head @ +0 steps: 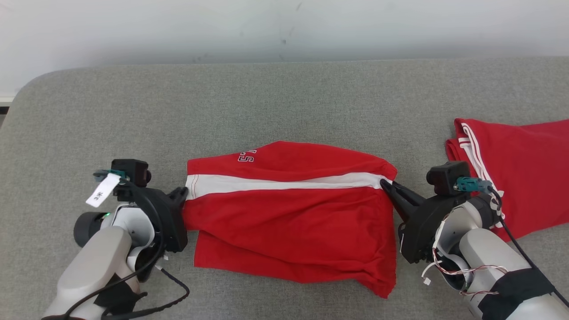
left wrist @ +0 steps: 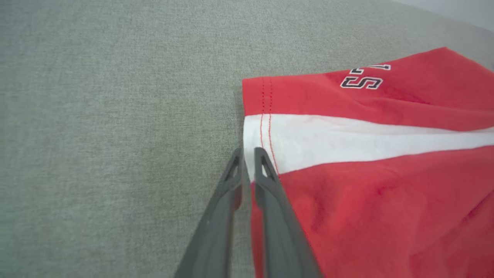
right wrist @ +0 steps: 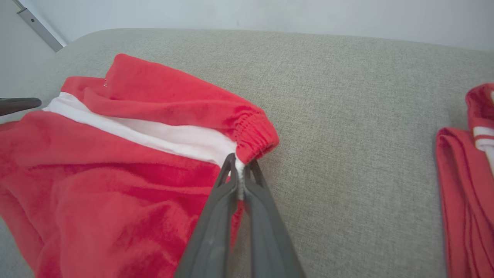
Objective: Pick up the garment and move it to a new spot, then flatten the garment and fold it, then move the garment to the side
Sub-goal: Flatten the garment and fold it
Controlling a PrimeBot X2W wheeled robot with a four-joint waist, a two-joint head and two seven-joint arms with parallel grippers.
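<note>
L gripper [head: 182, 192] is pinched shut on the hem end of the red garment [head: 289, 209] at its white stripe. R gripper [head: 386, 183] is clamped on the elastic waistband end at the same stripe, so the garment spans btwn them over the near half of the table [head: 284, 102], approx midway along it, w/ its lower layers rumpled toward the near edge. Bare grey surface runs from the garment's far side to the back edge and the rounded back-left corner, while a second red garment [head: 524, 178] lies at the right edge, near R gripper's wrist.
</note>
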